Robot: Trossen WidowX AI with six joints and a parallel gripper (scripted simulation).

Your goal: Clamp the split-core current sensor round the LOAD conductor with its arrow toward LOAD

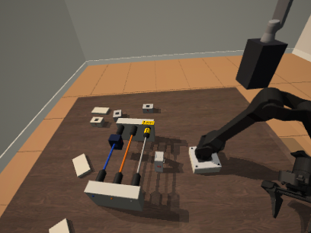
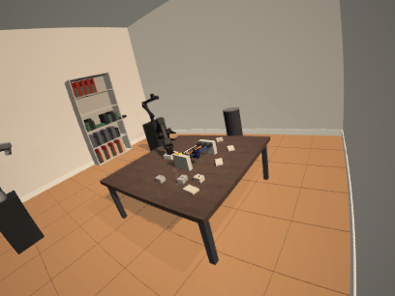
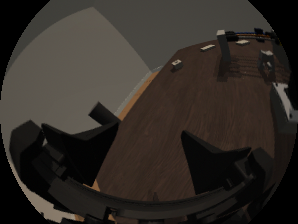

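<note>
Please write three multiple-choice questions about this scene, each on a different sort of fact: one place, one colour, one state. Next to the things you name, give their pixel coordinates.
1. Where does the sensor stand?
A) On the white base plate
B) Between the white wire and the base plate
C) Left of the blue wire, as the top view shows it

2. What colour is the middle wire?
A) Blue
B) White
C) Orange

3. How is the end effector?
A) Open
B) Shut
C) Shut on the sensor

Answers:
1-B: the sensor [image 1: 159, 161] has the white wire [image 1: 142, 154] on one side and the base plate [image 1: 206, 168] on the other.
2-C: the orange wire [image 1: 126, 154] runs between the blue and white ones.
3-A: the end effector [image 3: 150, 129] has its fingers wide apart.
</note>
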